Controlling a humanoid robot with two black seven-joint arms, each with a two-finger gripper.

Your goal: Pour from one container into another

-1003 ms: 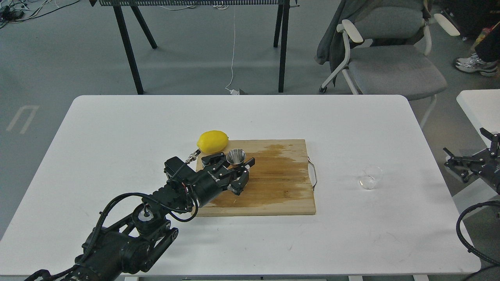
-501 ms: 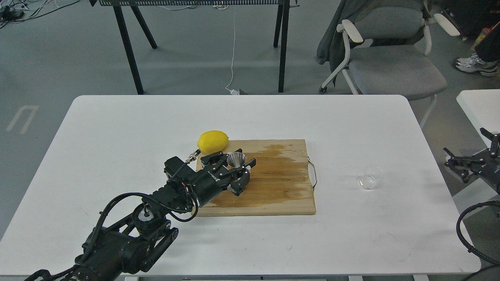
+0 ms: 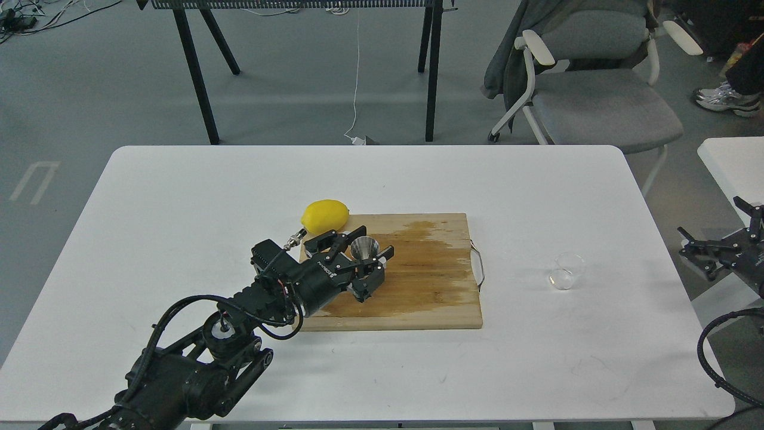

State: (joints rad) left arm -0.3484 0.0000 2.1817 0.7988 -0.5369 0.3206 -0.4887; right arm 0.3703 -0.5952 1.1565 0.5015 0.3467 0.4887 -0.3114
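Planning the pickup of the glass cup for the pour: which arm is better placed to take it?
Probably the right. The glass cup stands on the table's right side, nearer the right end effector at that edge. The left end effector is around the jigger.

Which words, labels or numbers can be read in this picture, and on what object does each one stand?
White lettering on the left hand, on its black body: too small and tilted to read.
A pale mark on the right hand: too blurred to read.
No other text on the jigger, glass cup, lemon or cutting board.
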